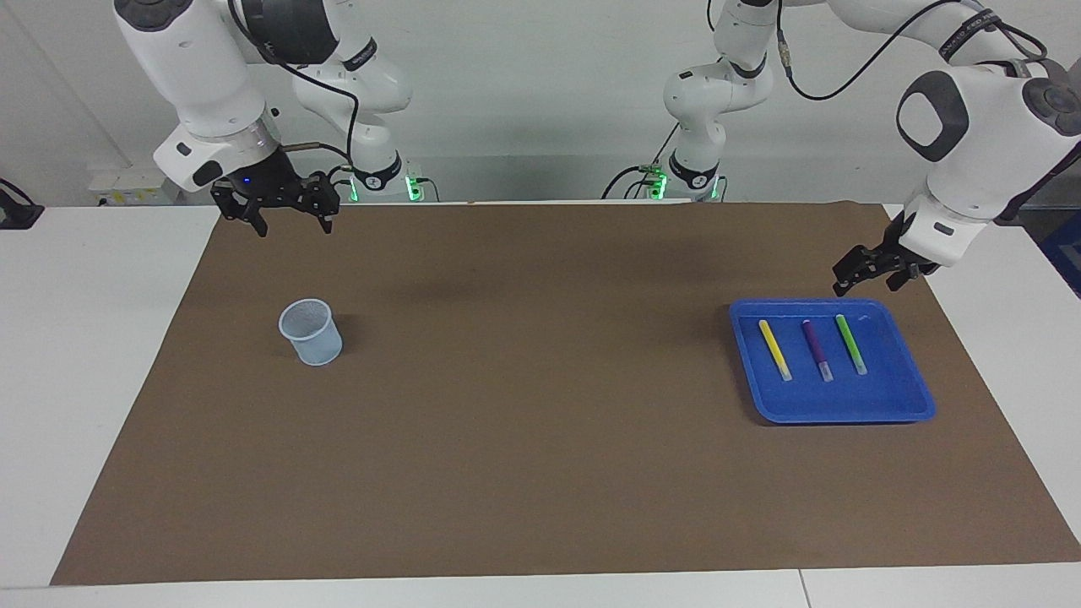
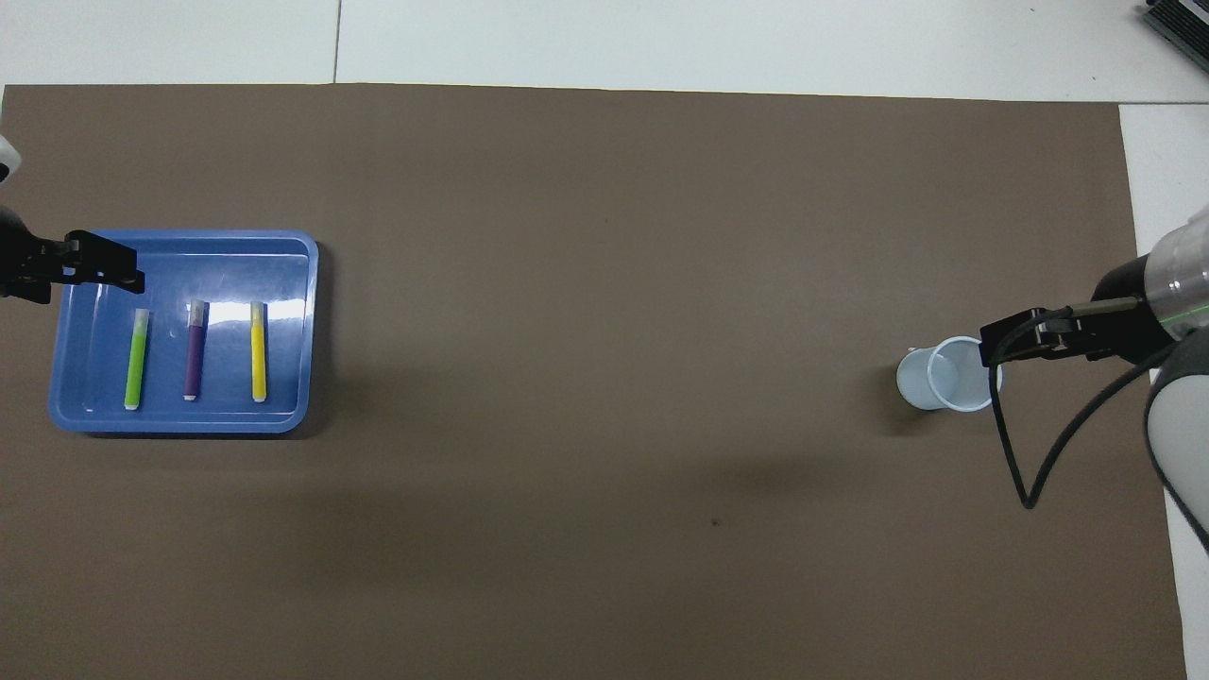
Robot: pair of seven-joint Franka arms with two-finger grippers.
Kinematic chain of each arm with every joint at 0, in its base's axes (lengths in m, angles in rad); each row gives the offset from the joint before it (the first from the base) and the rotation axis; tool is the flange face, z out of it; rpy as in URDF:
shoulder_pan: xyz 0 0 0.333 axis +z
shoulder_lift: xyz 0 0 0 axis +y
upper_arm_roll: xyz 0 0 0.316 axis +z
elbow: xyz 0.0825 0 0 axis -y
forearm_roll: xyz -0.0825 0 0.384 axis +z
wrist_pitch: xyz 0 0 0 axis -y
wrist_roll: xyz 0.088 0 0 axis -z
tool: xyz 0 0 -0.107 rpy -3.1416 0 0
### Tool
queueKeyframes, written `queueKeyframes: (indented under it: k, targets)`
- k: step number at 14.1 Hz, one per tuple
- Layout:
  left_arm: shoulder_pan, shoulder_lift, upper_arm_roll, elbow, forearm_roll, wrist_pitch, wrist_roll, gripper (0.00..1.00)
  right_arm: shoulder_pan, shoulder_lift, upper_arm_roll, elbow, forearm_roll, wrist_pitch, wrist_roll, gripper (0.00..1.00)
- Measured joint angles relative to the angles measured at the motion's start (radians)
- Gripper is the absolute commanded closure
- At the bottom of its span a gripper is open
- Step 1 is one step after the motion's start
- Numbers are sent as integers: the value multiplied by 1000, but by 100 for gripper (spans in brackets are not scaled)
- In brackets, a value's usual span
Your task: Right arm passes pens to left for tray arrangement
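- Toward the left arm's end of the counter (image 1: 524, 595), the blue tray (image 1: 908, 404) lies flat on the brown mat (image 1: 524, 439), and everything below is placed against it.
- Inside the tray, three pens lie side by side, apart from each other and roughly parallel, pale ends pointing away from the robots.
- Of the three, the green pen (image 1: 850, 344) lies nearest the tray's outer side, the purple pen (image 1: 817, 349) is in the middle, and the yellow pen (image 1: 774, 349) lies on the side facing the counter's middle.
- Above the tray, the left hand (image 1: 860, 275) hangs in the air with its fingers apart; it has nothing in them and touches neither tray nor pens.
- Well apart from the tray, toward the right arm's end of the mat, a pale cup (image 1: 312, 332) stands upright.
- Farther still from the tray, over the right arm's end of the mat, the right hand (image 1: 285, 221) is raised with its fingers spread wide and empty, a green light on its wrist.
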Motion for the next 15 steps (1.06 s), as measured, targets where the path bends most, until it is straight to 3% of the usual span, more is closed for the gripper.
queueKeyframes:
  k: [9,15]
  targets:
    - [-63,-118,-6,9,0,-148,-23,0,1,0,4,0,0,0,40,0]
    - [-114,-136,1,9,0,-169,-36,0,1,0,4,0,0,0,40,0]
